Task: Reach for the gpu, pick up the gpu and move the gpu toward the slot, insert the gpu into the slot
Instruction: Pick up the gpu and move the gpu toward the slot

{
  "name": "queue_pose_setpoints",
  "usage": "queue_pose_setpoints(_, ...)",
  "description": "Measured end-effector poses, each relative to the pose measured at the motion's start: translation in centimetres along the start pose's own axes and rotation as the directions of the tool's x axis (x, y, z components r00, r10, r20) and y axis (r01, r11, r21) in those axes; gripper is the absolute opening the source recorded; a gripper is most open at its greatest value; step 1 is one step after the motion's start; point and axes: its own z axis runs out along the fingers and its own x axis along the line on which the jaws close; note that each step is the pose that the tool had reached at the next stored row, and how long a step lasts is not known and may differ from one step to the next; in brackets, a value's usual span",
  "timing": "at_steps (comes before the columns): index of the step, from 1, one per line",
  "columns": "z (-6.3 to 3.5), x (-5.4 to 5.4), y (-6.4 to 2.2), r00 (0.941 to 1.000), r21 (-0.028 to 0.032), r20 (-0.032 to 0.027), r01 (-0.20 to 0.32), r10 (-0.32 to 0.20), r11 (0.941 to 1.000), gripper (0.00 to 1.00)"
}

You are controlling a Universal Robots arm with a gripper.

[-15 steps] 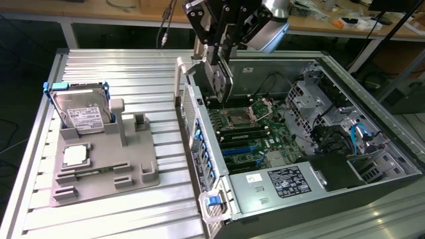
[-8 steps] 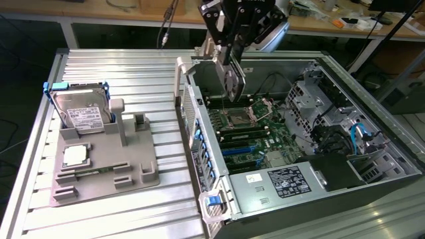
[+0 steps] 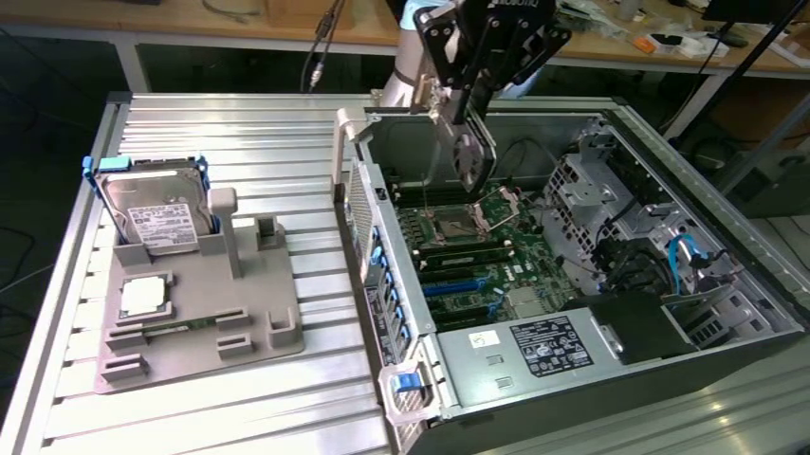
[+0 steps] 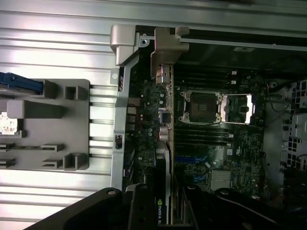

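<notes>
The arm reaches down from above into the open computer case. The pincer grips one gpu by its upper edge. The card hangs upright above the motherboard, near the CPU socket. Two blue slots lie toward the board's other edge, apart from the card.

The end effector covers part of the gpu; the arm is cropped.
</notes>
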Motion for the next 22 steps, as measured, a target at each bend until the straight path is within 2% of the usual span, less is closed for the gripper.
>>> queue_pose_setpoints(5, 0.09, -2.2, -0.14, 1.0, 0.0, 0.0, 0.0, 0.0, 1.0, 0.27)
queue_pose_setpoints(22, 0.29, -8.2, -0.51, 1.0, -0.0001, 0.0001, 0.0, 0.0, 1.0, 0.27)
